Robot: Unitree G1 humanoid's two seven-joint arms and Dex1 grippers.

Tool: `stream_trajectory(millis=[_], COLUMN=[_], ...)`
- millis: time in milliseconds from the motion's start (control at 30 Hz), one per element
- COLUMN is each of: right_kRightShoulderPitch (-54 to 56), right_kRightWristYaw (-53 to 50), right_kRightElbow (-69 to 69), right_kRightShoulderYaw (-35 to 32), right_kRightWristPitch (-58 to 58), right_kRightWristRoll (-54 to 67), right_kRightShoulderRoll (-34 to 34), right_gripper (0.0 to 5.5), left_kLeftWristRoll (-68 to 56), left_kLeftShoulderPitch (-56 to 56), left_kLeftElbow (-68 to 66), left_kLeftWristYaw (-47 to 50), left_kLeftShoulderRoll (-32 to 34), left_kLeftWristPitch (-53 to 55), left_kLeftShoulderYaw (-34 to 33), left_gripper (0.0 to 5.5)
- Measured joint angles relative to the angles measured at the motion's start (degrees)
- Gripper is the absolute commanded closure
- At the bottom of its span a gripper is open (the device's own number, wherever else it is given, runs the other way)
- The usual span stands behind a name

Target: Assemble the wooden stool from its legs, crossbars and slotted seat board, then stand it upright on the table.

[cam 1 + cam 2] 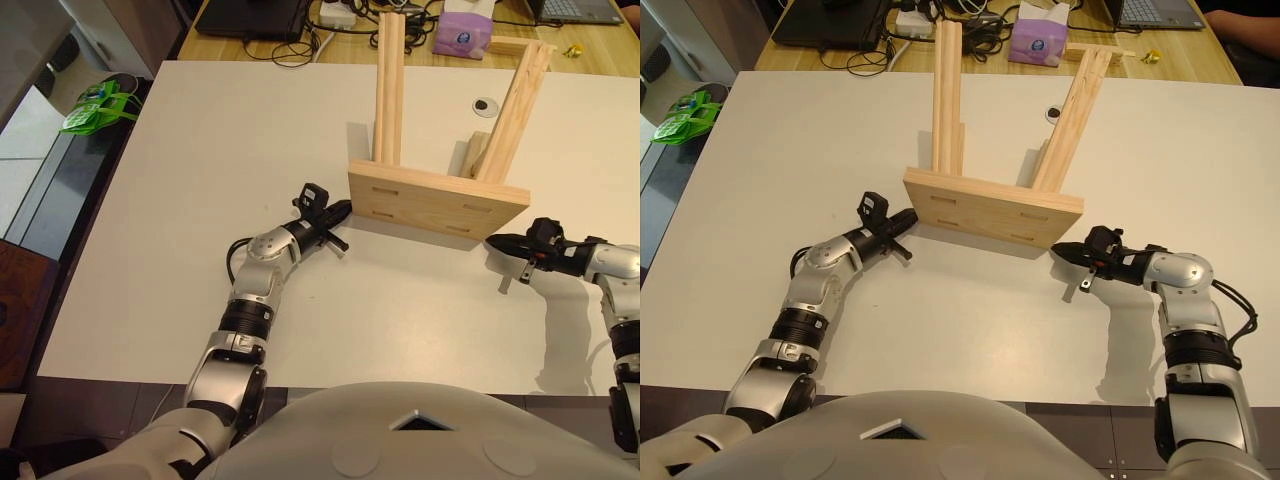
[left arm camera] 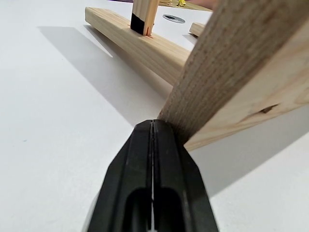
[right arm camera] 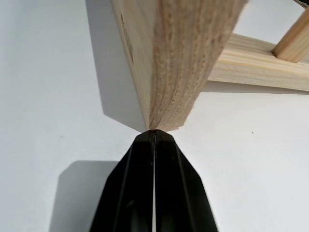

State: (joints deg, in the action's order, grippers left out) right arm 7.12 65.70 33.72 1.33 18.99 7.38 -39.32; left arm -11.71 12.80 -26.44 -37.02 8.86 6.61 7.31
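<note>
- Lying on its side on the white table [image 1: 200,220], toward the far edge and right of the middle, the stool [image 1: 437,195] is fully put together.
- The seat board [image 1: 992,208] stands on one long edge, its flat slotted top facing the near edge of the table.
- Two pairs of legs run from the board toward the far edge: the left pair [image 1: 389,90] goes almost straight back, while the right pair [image 1: 515,105] slants to the right.
- The end of the right pair's lower leg shows beside the upper one, close to the board.
- The left gripper [image 1: 343,211] lies low over the table at the left end of the board. Its two black fingers are pressed together with nothing between them, and the tip touches the wood at the board's lower corner, as the left wrist view [image 2: 153,126] shows.
- The right gripper [image 1: 497,241] lies at the right end of the board, its fingers likewise closed and empty. The tip meets the bottom corner of the board's end grain in the right wrist view [image 3: 154,135].
- A small black disc [image 1: 485,104] lies on the table between the two pairs of legs.
- Beyond the far edge, a wooden desk holds a purple tissue pack [image 1: 463,30], a black laptop [image 1: 250,15] and cables [image 1: 345,15].
- A green bag [image 1: 95,108] lies off the far left corner.
</note>
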Motion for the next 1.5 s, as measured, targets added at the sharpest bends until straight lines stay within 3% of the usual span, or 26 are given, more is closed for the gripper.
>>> stream_trajectory(millis=[867, 1100, 1500], right_kRightShoulderPitch=[-2.6, -2.5, -2.3], right_kRightWristYaw=[-2.2, -2.2, -2.1], right_kRightElbow=[-3.6, -3.2, -3.0], right_kRightShoulderYaw=[-0.3, 0.1, 0.1], right_kRightWristPitch=[-0.7, -0.7, -0.6], right_kRightWristRoll=[0.6, 0.5, 0.5], right_kRightShoulderRoll=[0.0, 0.3, 0.3], right_gripper=[5.50, 5.50, 5.50], left_kLeftWristRoll=[0.0, 5.4, 5.4], left_kLeftShoulderPitch=[-2.2, -0.2, -5.5], left_kLeftElbow=[3.9, -0.3, 6.6], left_kLeftWristYaw=[0.1, 6.3, 1.9], left_kLeftShoulderRoll=[0.9, 0.6, 4.8], left_kLeftWristPitch=[1.6, -3.8, -1.7], left_kLeftShoulderYaw=[0.7, 1.2, 1.4], left_gripper=[5.46, 5.46, 5.46])
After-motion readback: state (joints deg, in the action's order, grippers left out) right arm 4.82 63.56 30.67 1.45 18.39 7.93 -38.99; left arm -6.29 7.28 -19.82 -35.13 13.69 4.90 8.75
